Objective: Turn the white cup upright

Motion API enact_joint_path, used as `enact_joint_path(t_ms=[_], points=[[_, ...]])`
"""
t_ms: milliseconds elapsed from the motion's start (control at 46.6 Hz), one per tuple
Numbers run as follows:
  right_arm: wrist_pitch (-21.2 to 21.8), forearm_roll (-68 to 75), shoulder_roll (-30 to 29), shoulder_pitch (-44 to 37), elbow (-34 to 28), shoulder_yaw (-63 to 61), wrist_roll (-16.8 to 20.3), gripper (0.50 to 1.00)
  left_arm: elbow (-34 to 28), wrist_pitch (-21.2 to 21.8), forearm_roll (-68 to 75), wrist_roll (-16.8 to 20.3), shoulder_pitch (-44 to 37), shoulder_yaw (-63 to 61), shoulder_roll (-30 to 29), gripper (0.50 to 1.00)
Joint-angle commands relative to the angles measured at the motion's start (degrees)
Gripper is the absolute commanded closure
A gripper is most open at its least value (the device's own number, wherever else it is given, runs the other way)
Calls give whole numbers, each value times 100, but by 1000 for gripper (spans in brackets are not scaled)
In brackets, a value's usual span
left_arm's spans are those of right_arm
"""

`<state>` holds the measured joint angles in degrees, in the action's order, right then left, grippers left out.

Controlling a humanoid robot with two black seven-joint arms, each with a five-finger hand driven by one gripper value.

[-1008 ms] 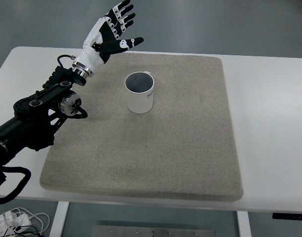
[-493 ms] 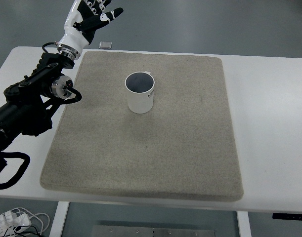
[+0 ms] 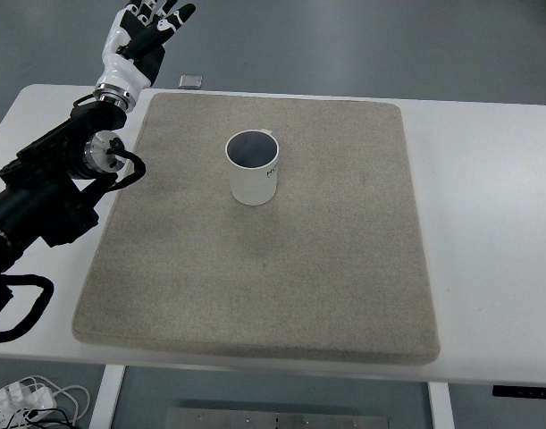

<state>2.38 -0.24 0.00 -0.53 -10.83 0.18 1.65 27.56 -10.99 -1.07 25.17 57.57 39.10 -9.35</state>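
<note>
I am working in what looks like a lab or test room. A plain white table (image 3: pixel 487 223) stands on a smooth grey-blue floor (image 3: pixel 362 45), and a grey felt-like mat (image 3: pixel 281 268) covers most of its top as a work surface. White cables (image 3: pixel 31 398) lie loose on the floor below the table's near left corner. A small flat grey object (image 3: pixel 191 81) lies past the far edge.

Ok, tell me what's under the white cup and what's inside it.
The white cup stands upright on the grey mat, mouth up. Its inside looks dark and empty; the mat patch beneath its base is covered.
</note>
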Motion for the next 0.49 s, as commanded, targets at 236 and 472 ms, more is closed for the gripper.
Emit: enact_joint_path(t_ms=[236, 472], points=[[8, 15, 0, 0, 2, -45, -7, 548, -647, -8, -824, -1101, -9, 80, 82, 501], [8, 50, 0, 9, -16, -54, -15, 548, -735, -333, -1685, -1805, -18, 370, 91, 501]])
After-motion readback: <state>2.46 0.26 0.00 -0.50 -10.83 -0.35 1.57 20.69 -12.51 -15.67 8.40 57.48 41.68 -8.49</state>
